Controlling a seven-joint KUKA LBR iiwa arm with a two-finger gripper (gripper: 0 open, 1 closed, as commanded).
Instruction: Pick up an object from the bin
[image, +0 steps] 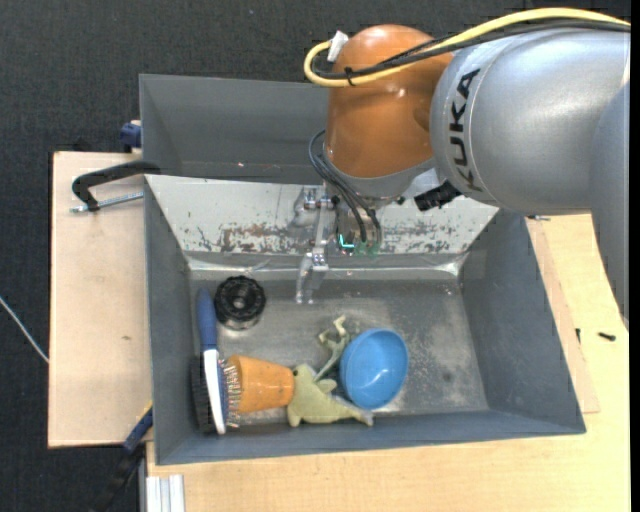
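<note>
— Where is the claw?
— The claw (310, 283) hangs near the back wall of the bin (520, 330), over bare floor. A black round cap (240, 300) lies just to its left.
— Open or closed?
— I can't tell, and I can't make out anything held in it.
— And the rest?
— A blue bowl (373, 368), green toy (318, 402), orange cup (262, 385) and brush (208, 372) crowd the front wall, apart from it.

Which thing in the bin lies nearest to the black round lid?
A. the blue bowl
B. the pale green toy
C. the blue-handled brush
C: the brush lies just left of the black round lid; the blue bowl and pale green toy lie farther off.
</note>
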